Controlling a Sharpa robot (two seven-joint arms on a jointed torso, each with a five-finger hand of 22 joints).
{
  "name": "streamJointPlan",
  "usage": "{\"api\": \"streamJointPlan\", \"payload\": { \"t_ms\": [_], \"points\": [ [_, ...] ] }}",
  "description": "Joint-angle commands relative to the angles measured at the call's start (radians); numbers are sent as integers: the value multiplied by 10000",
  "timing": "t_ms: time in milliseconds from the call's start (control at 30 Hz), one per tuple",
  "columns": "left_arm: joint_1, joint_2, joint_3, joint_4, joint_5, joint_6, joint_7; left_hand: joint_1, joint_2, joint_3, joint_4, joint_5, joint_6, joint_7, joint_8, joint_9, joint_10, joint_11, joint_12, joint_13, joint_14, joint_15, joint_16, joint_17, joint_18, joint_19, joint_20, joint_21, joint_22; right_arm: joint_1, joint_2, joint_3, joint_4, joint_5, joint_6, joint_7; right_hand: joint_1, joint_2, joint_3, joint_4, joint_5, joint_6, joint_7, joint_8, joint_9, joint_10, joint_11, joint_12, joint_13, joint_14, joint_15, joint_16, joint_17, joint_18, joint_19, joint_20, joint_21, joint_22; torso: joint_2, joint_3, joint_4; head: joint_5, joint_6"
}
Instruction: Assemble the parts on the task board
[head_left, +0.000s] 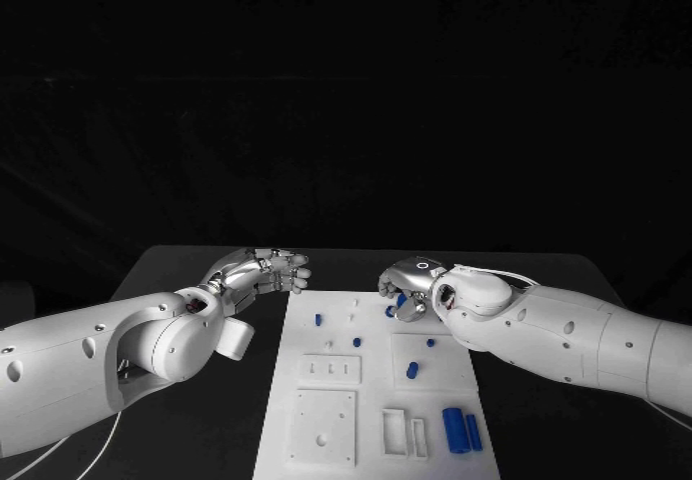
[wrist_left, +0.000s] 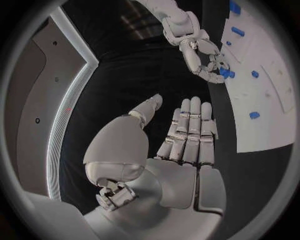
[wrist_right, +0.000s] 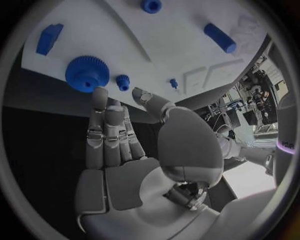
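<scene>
From above, blue parts (head_left: 411, 369) lie scattered across the white board (head_left: 325, 445), assembly seemingly barely begun. The left hand (wrist_left: 181, 145), fingers apart, waits beside the board. The right hand (wrist_right: 119, 145), empty and spread, touches a blue gear (wrist_right: 87, 73) on the board's far end.

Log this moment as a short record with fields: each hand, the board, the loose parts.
left hand: off the board's left edge, fingers spread, holding nothing
right hand: over the board's far end, fingertips at a large blue gear; grip not clear
task board: white plate, table centre
parts: two blue cylinders at the near right corner; small blue pieces mid-board
</scene>
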Motion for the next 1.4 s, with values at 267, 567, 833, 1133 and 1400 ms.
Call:
{"api": "streamJointPlan", "payload": {
  "t_ms": [267, 567, 833, 1133, 1400],
  "points": [
    [15, -3, 8, 24, -68, 238, -8, -126, -10, 12, -84, -57, 76, 147, -62, -16, 67, -2, -63, -20, 65, -13, -75, 13, -12, -13, -66, 21, 34, -26, 86, -5, -173, -287, 517, -131, 53, -75, 27, 7, -146, -1, -80, -47, -10, -155, 37, -7, -102, -37, 87, 104, -66, 199, 69, 9, -14, 35, 127, 24, 28, -6, 11],
    [16, -3, 11, -18, -70, 248, -25, -147, -10, 22, -95, -66, 75, 149, -65, -17, 66, 0, -68, -24, 63, -12, -80, 14, -16, -15, -65, 19, 34, -55, 130, -8, -196, -332, 684, -72, -6, 102, -66, -32, -252, 295, -286, 103, 52, 233, -163, 158, -99, -52, -101, 261, -186, 199, 102, -12, -34, 126, 195, 37, 25, -10, 3],
    [18, -17, 14, 4, -89, 286, -33, -164, -2, 34, -105, -69, 74, 151, -69, -19, 68, 0, -72, -28, 64, -12, -82, 16, -18, -14, -67, 19, 34, -70, 91, -8, -115, -329, 642, -14, -102, 311, -52, -38, -447, 726, -288, 278, 121, 870, -282, 391, 77, -62, -215, 375, -304, 199, 133, -25, -62, 203, 240, 35, 25, 19, -20],
    [21, 1, 13, -31, -118, 300, -51, -187, -6, 41, -114, -74, 71, 154, -73, -20, 68, 2, -76, -32, 63, -11, -85, 18, -21, -15, -66, 18, 35, -73, 87, -8, -122, -343, 330, -34, -64, 550, 232, 14, -491, 1191, -445, 467, 252, 1444, -516, 612, 391, -91, -445, 464, -420, 199, 183, -46, -96, 275, 268, 49, 10, 10, -14],
    [20, 20, 13, -40, -119, 307, -70, -202, -8, 48, -123, -76, 65, 158, -78, -22, 68, 3, -80, -34, 63, -11, -88, 19, -22, -15, -67, 17, 35, -90, 88, -8, 26, -610, -414, -420, -137, 714, 516, 65, -517, 1607, -637, 698, 483, 1958, -751, 855, 783, -151, -676, 548, -486, 199, 204, -74, -89, 404, 295, 54, 15, 9, -7]
  ]
}}
